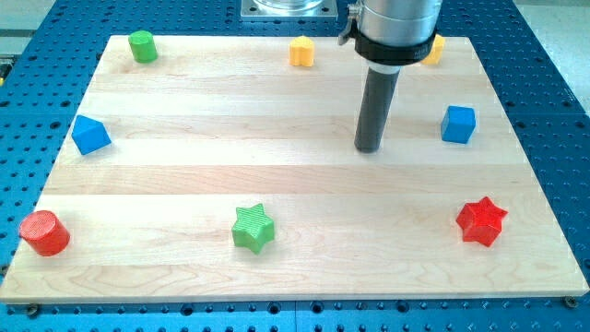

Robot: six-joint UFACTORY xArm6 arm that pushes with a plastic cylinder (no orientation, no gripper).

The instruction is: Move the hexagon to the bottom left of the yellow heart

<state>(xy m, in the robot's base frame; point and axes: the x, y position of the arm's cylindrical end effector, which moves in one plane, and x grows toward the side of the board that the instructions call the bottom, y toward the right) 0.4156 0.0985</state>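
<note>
A yellow block (301,51) sits near the board's top edge, at the middle; its shape looks like a heart but is hard to make out. A second yellow block (435,48) lies at the top right, mostly hidden behind the arm, so I cannot tell its shape. My tip (370,148) rests on the board right of centre. It is below and between the two yellow blocks and touches neither. The blue cube (458,124) is to its right, apart from it.
A green round block (141,45) is at the top left. A blue angular block (90,135) is at the left edge and a red cylinder (44,232) at the bottom left. A green star (253,227) is at the bottom middle and a red star (481,220) at the bottom right.
</note>
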